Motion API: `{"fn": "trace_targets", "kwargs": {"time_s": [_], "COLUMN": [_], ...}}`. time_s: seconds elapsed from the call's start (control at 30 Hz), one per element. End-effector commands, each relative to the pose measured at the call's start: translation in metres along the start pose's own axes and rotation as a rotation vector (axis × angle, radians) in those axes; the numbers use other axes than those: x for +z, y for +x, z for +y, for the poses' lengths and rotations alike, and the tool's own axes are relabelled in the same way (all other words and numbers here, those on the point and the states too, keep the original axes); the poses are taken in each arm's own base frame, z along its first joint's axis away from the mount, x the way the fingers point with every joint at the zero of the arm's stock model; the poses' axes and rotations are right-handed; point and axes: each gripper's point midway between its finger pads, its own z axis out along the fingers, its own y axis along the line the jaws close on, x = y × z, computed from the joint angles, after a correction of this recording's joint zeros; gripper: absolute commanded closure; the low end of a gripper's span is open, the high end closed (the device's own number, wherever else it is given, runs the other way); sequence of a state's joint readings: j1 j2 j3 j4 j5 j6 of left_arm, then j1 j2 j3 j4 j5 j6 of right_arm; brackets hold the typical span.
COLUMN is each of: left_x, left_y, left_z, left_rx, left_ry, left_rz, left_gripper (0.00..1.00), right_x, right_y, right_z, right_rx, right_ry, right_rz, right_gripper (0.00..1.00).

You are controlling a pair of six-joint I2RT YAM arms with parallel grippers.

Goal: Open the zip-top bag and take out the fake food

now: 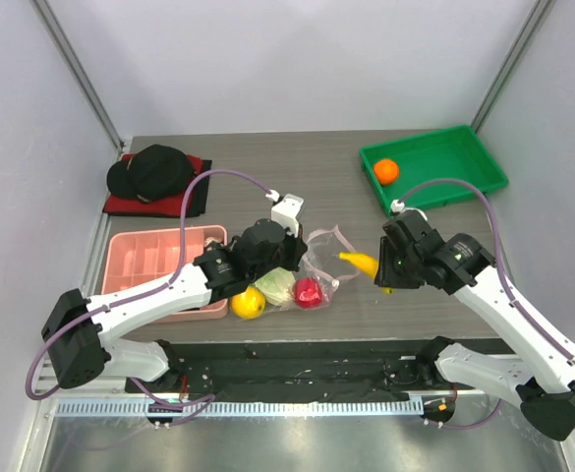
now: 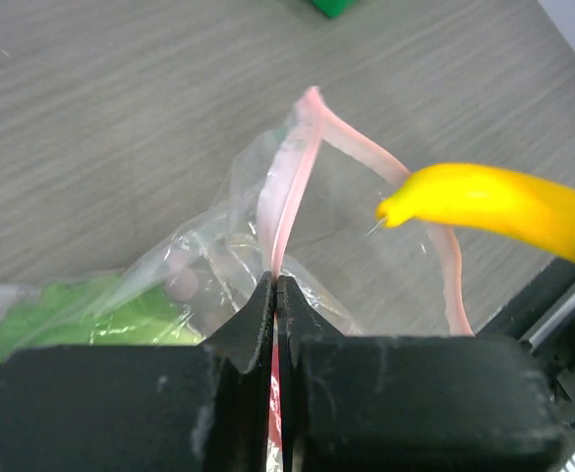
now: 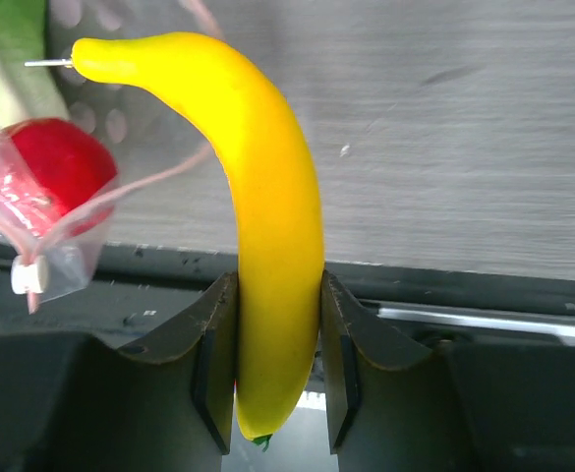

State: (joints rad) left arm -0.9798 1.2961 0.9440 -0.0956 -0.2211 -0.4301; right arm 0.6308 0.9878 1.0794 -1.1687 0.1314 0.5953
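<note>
The left jaws are pressed together on the pink zip strip (image 2: 292,187) of the zip-top bag (image 1: 318,258). The right jaws are clamped on the lower end of the yellow banana (image 3: 267,216), whose stem tip points at the bag's gaping mouth. The grey worktop (image 1: 267,167) carries everything. At its left edge sits a pink compartment tray (image 1: 140,251), with a black cap (image 1: 154,169) on a red cloth behind it. A green tray (image 1: 444,157) stands at the far right. The bag lies crumpled near the front middle, between the two arms. Its clear plastic covers the green-white cabbage (image 1: 277,285) and the red fruit (image 1: 309,292). The lemon (image 1: 248,303) sits just beside the cabbage, and whether plastic covers it I cannot tell. The orange (image 1: 386,170) rests in the green tray. The small white slider (image 3: 28,276) hangs at one end of the strip.
</note>
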Motion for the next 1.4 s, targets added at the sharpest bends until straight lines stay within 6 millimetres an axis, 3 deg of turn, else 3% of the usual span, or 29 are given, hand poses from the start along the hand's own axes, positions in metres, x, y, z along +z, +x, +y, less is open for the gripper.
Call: {"fn": "trace_targets", "kwargs": {"time_s": [0.0,0.13,0.27,0.37,0.47,0.5,0.53,0.6,0.63,0.67,0.73,0.77,0.83,0.87,0.97,1.0,1.03,1.1,1.13,1.23,1.37], "left_x": [-0.007,-0.012,-0.017,-0.021,-0.027,-0.029,-0.030,-0.034,-0.037,-0.039,-0.044,-0.045,-0.047,-0.047,-0.045,-0.044,-0.044,-0.042,-0.042,-0.042,-0.039], "left_y": [-0.030,-0.035,-0.033,-0.032,-0.033,-0.033,-0.032,-0.034,-0.035,-0.036,-0.039,-0.040,-0.042,-0.042,-0.046,-0.048,-0.050,-0.049,-0.051,-0.051,-0.051], "left_z": [0.010,0.014,0.007,-0.001,-0.007,-0.010,-0.010,-0.013,-0.014,-0.016,-0.019,-0.021,-0.024,-0.024,-0.024,-0.024,-0.025,-0.026,-0.026,-0.025,-0.024], "left_rx": [0.040,0.046,0.036,0.007,-0.019,-0.024,-0.025,-0.030,-0.036,-0.045,-0.059,-0.067,-0.079,-0.079,-0.065,-0.060,-0.055,-0.052,-0.053,-0.053,-0.051], "left_ry": [-0.080,-0.090,-0.048,-0.004,0.035,0.053,0.061,0.079,0.087,0.100,0.122,0.130,0.148,0.150,0.141,0.137,0.137,0.138,0.139,0.131,0.119], "left_rz": [-0.068,-0.085,-0.072,-0.073,-0.085,-0.085,-0.082,-0.086,-0.092,-0.100,-0.115,-0.121,-0.130,-0.129,-0.135,-0.135,-0.137,-0.125,-0.130,-0.128,-0.121], "left_gripper": [1.00,1.00,1.00,1.00,1.00,1.00,1.00,1.00,1.00,1.00,1.00,1.00,1.00,1.00,1.00,1.00,1.00,1.00,1.00,1.00,1.00], "right_x": [-0.032,-0.054,-0.055,-0.032,-0.002,0.006,0.030,0.045,0.071,0.076,0.097,0.121,0.140,0.160,0.178,0.196,0.200,0.207,0.206,0.198,0.172], "right_y": [-0.038,-0.081,-0.137,-0.171,-0.206,-0.215,-0.221,-0.244,-0.247,-0.265,-0.278,-0.289,-0.298,-0.303,-0.318,-0.316,-0.318,-0.319,-0.320,-0.320,-0.311], "right_z": [-0.031,-0.046,-0.046,-0.057,-0.085,-0.104,-0.110,-0.123,-0.138,-0.142,-0.161,-0.167,-0.180,-0.185,-0.186,-0.183,-0.182,-0.183,-0.183,-0.179,-0.171], "right_rx": [-0.002,0.065,0.166,0.234,0.333,0.376,0.380,0.415,0.410,0.423,0.383,0.359,0.304,0.292,0.253,0.235,0.228,0.221,0.217,0.222,0.240], "right_ry": [0.160,0.277,0.317,0.375,0.440,0.475,0.482,0.498,0.537,0.529,0.569,0.587,0.620,0.626,0.606,0.572,0.567,0.580,0.581,0.573,0.552], "right_rz": [-0.186,-0.370,-0.525,-0.580,-0.635,-0.643,-0.608,-0.646,-0.604,-0.645,-0.618,-0.588,-0.539,-0.505,-0.485,-0.446,-0.437,-0.406,-0.395,-0.371,-0.329], "right_gripper": [0.99,0.99,0.99,0.99,0.99,0.99,0.99,0.99,0.99,0.99,0.99,0.99,0.99,0.99,0.97,0.94,0.91,0.63,0.44,0.20,0.13]}}
